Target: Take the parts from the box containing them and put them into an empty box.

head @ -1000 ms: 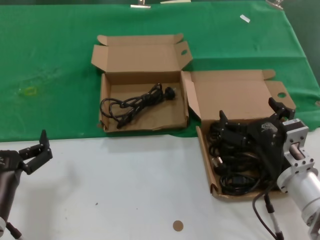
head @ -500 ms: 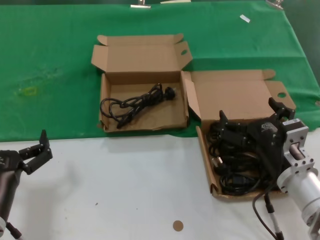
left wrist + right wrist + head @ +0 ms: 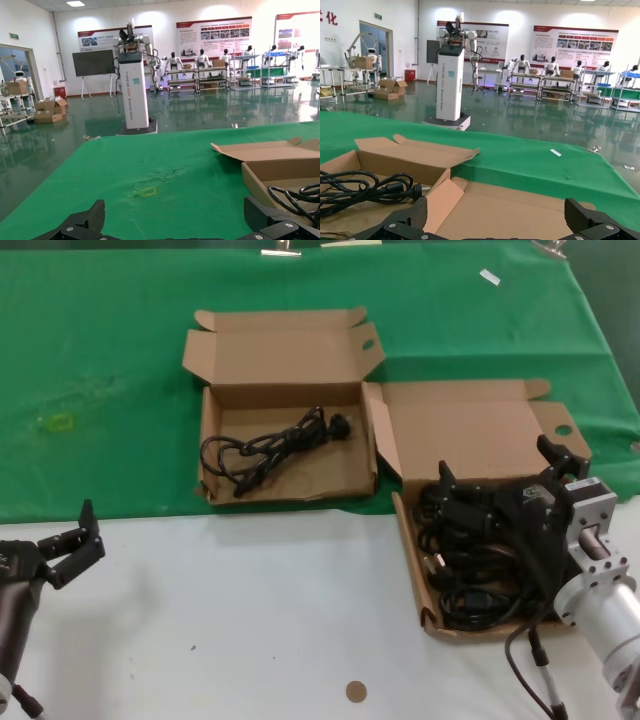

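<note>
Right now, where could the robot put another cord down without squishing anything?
Inside the far box, the floor beside its single cord is bare. The white table between the left claw and the near box is free too. That near box is crowded: cords fill it, with the right claw open over them.

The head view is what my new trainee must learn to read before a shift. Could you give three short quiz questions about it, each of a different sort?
1. True or false: the right claw is open above the pile of cords in the right box.
2. Multiple choice: what lies in the left box? A) nothing B) one cord C) a heap of cords
3. Fill in: the left claw waits over the ____ table, away from both boxes.

Key: 1 true; 2 B; 3 white
</note>
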### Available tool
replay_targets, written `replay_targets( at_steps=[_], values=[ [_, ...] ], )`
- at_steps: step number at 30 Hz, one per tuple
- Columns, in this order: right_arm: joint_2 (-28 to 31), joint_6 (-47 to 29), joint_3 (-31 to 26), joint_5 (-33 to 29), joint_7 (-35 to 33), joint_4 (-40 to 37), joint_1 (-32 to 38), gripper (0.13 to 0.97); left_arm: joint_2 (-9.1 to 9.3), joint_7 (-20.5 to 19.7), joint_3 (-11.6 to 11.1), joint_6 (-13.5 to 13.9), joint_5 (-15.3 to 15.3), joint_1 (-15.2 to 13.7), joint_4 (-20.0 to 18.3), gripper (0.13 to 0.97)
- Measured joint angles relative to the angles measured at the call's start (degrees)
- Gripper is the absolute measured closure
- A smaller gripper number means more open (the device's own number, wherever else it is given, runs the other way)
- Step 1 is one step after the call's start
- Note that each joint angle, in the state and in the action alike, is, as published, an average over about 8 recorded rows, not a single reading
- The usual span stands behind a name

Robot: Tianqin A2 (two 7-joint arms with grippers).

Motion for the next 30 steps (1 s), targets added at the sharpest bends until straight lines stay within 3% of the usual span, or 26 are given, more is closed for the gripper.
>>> replay_targets(
  at_steps=[30],
  values=[
    [0.00,0.00,0.00,0.00,0.00,0.00,0.00,0.129,0.00,0.02,0.00,0.00,0.00,0.00,0.00,0.132]
  ],
)
